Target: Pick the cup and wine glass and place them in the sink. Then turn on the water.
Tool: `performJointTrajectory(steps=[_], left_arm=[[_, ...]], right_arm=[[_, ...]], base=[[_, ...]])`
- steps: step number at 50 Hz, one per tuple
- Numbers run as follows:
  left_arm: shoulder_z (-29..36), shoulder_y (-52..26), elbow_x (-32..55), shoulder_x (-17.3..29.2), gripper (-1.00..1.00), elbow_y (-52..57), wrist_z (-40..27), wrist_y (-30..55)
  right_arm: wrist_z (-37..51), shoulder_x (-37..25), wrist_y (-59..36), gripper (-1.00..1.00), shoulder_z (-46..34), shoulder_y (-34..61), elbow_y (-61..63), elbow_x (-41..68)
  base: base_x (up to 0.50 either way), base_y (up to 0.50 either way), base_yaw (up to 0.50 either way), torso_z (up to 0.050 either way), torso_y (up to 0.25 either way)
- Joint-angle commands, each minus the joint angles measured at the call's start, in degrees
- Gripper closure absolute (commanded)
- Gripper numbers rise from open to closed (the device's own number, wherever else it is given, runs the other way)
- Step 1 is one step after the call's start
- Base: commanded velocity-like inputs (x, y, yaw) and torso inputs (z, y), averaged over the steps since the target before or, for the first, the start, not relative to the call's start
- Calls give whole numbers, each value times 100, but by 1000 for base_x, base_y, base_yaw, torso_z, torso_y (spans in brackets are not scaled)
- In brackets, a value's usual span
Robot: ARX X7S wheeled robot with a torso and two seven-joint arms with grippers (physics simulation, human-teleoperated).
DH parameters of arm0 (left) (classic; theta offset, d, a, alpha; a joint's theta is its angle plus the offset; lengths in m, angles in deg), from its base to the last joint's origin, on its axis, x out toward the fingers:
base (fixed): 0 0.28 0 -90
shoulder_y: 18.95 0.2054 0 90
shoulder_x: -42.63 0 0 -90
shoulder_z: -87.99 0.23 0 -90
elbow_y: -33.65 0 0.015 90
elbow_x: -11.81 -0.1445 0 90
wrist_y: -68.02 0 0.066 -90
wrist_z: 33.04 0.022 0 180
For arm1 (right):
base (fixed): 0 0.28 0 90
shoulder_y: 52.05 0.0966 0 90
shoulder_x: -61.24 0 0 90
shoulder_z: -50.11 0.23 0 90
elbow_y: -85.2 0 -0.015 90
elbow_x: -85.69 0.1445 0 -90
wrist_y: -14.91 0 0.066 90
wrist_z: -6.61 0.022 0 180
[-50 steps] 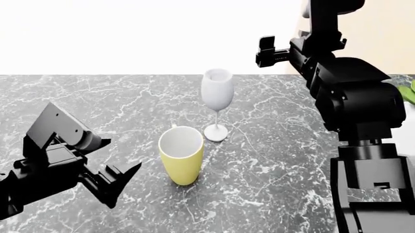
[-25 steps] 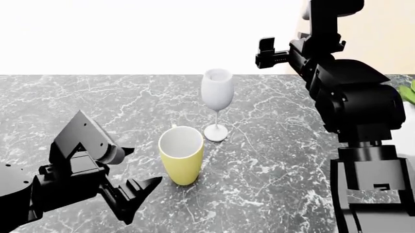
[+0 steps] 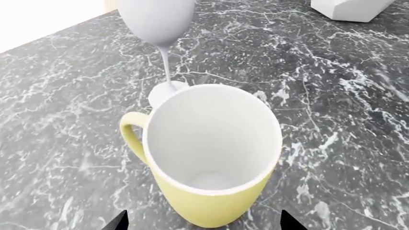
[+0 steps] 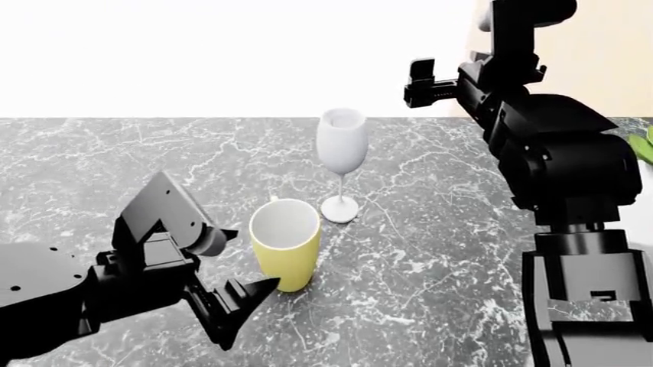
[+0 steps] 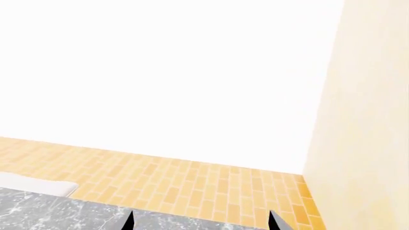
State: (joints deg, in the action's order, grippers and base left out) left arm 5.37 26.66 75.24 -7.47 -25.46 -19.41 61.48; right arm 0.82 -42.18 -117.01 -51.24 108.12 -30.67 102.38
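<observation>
Yellow cup (image 4: 284, 243) upright on marble counter (image 4: 439, 252), mouth up, handle away from robot. Wine glass (image 4: 341, 163) upright just behind. Left gripper (image 4: 243, 306) spread, flanking cup base. Right gripper (image 4: 420, 82) raised, jaws apart.

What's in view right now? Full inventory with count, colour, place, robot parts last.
cup: 1, pale yellow with white inside, upright on the counter, centre.
wine glass: 1, white, upright just behind the cup.
counter: 1, grey marble-veined, under both.
white block: 1, on the counter, left wrist view only.
left gripper: 1, black, open, low beside the cup, not touching.
right gripper: 1, black, open, raised above the counter's far edge.
</observation>
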Motion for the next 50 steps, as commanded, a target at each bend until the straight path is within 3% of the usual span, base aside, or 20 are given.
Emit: performJointTrajectory(steps=[1, 50], left_arm=[[287, -70, -99, -28, -100, -129, 28, -199], [1068, -301, -487, -141, -100, -561, 213, -741]], right_arm=[[19, -21, -13, -100, 4, -15, 26, 30], [113, -125, -111, -100, -5, -41, 168, 132]], base=[[0, 0, 0, 0, 0], [0, 0, 0, 0, 0]])
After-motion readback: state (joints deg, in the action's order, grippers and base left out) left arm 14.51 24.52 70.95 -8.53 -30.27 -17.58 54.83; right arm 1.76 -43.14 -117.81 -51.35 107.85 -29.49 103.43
